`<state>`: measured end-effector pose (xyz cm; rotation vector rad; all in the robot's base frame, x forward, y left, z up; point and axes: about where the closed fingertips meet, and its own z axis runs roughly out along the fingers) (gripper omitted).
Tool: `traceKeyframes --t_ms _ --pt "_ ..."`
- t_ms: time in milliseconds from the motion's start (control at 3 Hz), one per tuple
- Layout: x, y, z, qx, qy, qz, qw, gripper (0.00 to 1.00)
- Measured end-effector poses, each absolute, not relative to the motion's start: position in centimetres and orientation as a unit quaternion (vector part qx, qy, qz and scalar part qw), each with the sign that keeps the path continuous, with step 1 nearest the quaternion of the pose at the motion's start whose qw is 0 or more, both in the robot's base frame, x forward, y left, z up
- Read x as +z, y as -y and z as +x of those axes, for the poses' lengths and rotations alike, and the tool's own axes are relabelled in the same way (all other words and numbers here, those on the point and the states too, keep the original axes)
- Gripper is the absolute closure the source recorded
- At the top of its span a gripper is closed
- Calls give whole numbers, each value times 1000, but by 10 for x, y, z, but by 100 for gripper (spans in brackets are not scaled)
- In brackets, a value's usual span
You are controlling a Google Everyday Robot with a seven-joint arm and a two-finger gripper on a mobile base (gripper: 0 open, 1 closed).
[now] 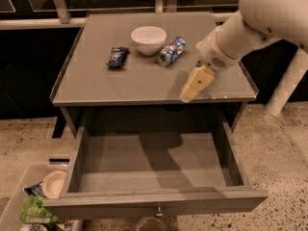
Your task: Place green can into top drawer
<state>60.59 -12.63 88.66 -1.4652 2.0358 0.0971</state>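
The green can is hidden; my arm and gripper cover the spot on the cabinet top's right side. My gripper [194, 76] hangs over the right front of the cabinet top [120, 83]. Its near cream finger [196, 83] points down-left and is spread away from the wrist, so it reads as open; the far finger is mostly hidden. The top drawer [154, 163] is pulled fully out below, with a bare grey floor and a small round knob [156, 211] on its front.
On the cabinet top stand a white bowl [148, 38], a blue, red and silver can [172, 52] lying on its side, and a dark blue packet [118, 57]. A bin [19, 203] with a green bag and a dish sits at lower left. A white post [285, 83] stands at right.
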Motion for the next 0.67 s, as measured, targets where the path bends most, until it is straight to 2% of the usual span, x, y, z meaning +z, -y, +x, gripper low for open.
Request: traceKeyframes --t_ms 667 --pt "869 127 627 23 -780 -548 300 0"
